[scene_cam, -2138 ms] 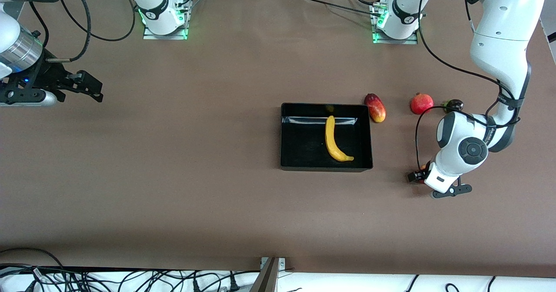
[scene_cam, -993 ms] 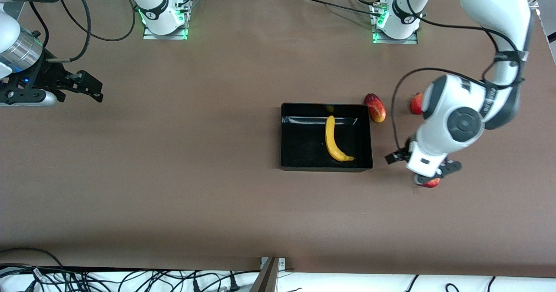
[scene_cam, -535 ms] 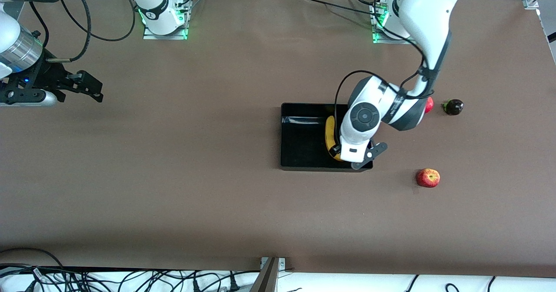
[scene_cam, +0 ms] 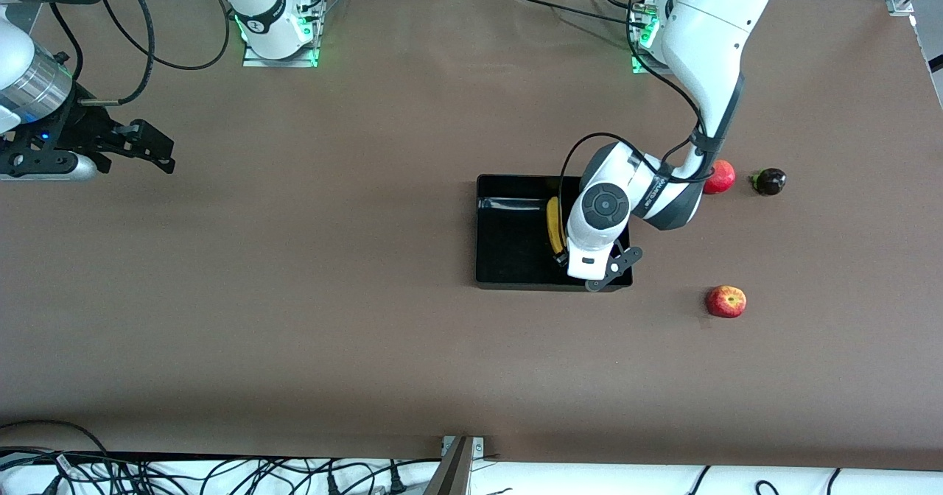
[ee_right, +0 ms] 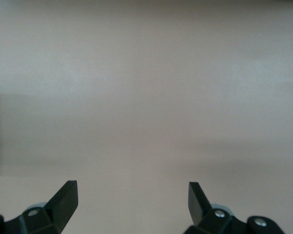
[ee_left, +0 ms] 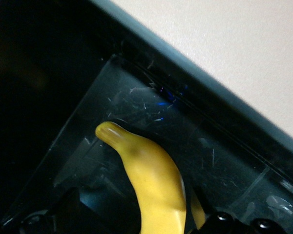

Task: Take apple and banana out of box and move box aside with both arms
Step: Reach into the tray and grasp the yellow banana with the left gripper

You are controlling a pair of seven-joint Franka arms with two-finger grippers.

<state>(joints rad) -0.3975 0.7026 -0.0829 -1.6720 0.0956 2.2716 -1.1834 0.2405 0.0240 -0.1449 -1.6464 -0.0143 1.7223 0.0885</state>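
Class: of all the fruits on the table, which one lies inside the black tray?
The banana, long and yellow, lies in the black tray; the others rest on the bare table.

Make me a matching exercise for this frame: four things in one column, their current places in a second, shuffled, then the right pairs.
Things:
1. banana
2. apple
3. left claw
4. right claw

Places:
A. on bare table, nearer the front camera than the pomegranate
B. waiting open at the right arm's end of the table
C. lying in the black tray
D. open, low over the tray at the banana

Pairs: 1-C, 2-A, 3-D, 4-B
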